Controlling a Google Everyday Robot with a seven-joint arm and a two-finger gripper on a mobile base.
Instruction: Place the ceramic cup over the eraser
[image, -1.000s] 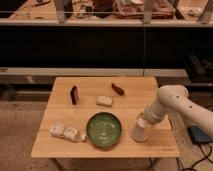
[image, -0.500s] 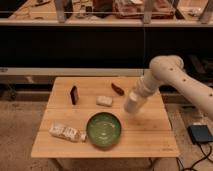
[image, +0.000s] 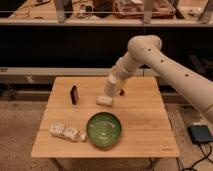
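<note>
The eraser (image: 74, 94), a small dark block, stands on the left part of the wooden table (image: 140, 125). My gripper (image: 113, 81) hangs from the white arm that reaches in from the right. It is shut on the ceramic cup (image: 110, 90), a small white tapered cup, and holds it above the table's back middle. The cup is to the right of the eraser, well apart from it, and just above and behind a pale whitish block (image: 104, 100).
A green bowl (image: 104, 129) sits at the front middle. A pale plastic bottle (image: 66, 132) lies at the front left. A dark red oblong thing (image: 122, 92) is mostly hidden behind the cup. Dark shelving stands behind the table.
My gripper has carried the cup up from the right front of the table and leftward across the back, past the dark red thing, toward the pale block.
</note>
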